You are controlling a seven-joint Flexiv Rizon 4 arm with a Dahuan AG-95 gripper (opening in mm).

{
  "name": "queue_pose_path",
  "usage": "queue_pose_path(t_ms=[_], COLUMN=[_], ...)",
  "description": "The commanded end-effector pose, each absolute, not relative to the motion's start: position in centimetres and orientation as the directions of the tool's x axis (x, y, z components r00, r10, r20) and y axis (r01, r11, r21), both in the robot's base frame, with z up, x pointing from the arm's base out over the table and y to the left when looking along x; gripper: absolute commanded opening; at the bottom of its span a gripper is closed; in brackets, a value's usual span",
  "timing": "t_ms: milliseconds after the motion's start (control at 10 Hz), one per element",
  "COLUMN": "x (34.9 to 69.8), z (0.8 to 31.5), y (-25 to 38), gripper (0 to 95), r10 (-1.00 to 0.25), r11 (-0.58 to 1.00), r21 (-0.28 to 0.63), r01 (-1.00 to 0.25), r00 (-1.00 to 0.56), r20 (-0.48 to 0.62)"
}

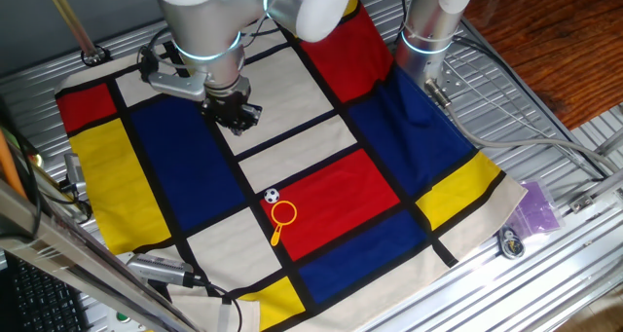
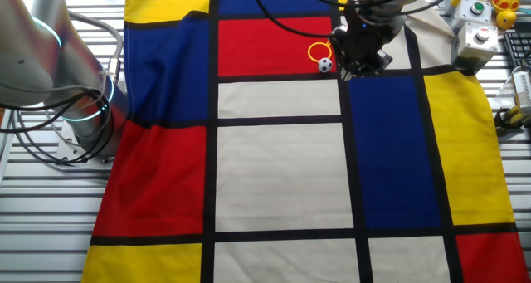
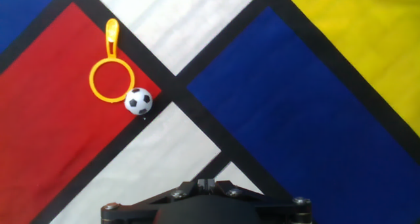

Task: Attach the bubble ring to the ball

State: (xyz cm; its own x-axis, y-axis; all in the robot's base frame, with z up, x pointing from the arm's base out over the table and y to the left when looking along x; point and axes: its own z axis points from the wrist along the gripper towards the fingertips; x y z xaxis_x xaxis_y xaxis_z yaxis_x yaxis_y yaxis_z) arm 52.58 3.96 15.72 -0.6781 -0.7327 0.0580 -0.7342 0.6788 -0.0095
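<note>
The ball (image 1: 272, 196) is white with black patches and rests on the cloth at the corner of a red panel. The bubble ring (image 1: 283, 213) is an orange-yellow hoop on a short handle. It lies flat on the red panel with its rim touching the ball. The ball is outside the hoop. Both show in the other fixed view, ball (image 2: 324, 65) and ring (image 2: 319, 51), and in the hand view, ball (image 3: 138, 101) and ring (image 3: 111, 79). My gripper (image 1: 237, 116) hovers above the cloth, apart from them, with fingertips (image 3: 207, 182) together and nothing between them.
A colour-block cloth (image 1: 321, 89) covers the table. A second arm's base (image 1: 428, 30) stands at the cloth's far edge. A purple bag (image 1: 537, 207) and a small round part (image 1: 510, 241) lie off the cloth. Button boxes (image 2: 479, 36) sit at one corner.
</note>
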Motion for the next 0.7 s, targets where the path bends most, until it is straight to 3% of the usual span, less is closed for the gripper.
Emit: queue_pose_path(t_ms=[100, 700], x=[52.48, 52.48], z=[15.68, 15.68], y=[3.85, 3.85], gripper=[0.0, 0.0], r10=[-0.681, -0.785], r11=[0.732, 0.618], r21=[-0.013, -0.010], r01=[-0.682, -0.786], r00=[-0.731, -0.617], r20=[0.045, 0.054])
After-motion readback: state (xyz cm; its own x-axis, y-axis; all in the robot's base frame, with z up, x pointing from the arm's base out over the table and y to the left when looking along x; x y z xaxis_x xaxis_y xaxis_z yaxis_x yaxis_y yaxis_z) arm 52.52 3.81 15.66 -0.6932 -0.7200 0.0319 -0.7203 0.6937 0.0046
